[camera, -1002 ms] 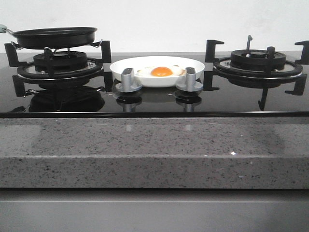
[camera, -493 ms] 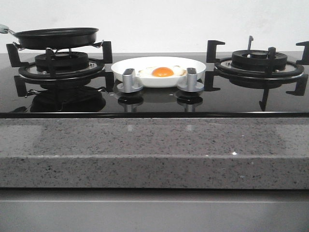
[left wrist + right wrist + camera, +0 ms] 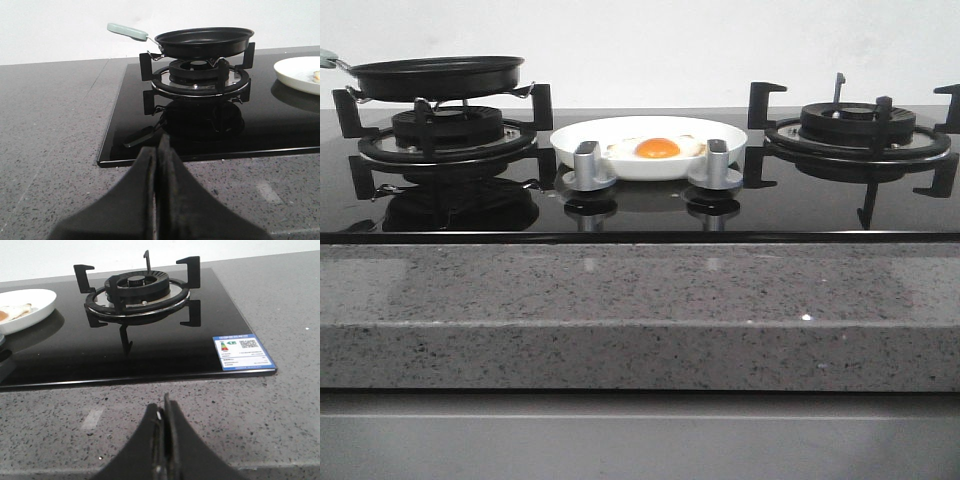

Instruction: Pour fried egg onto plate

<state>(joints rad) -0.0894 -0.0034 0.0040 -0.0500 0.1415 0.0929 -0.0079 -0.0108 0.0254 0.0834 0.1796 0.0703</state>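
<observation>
The plate is partly covered at its near rim by two silver knobs. In both wrist views it is cut by the picture edge. The pan's handle is cut off at the left edge. The label print is too small to be read.

Plate: plain glossy white. Fried egg: white with orange yolk. Frying pan: black, pale green handle. Hob glass: glossy black. Knobs: silver. Countertop: grey, speckled. Label: blue and white
</observation>
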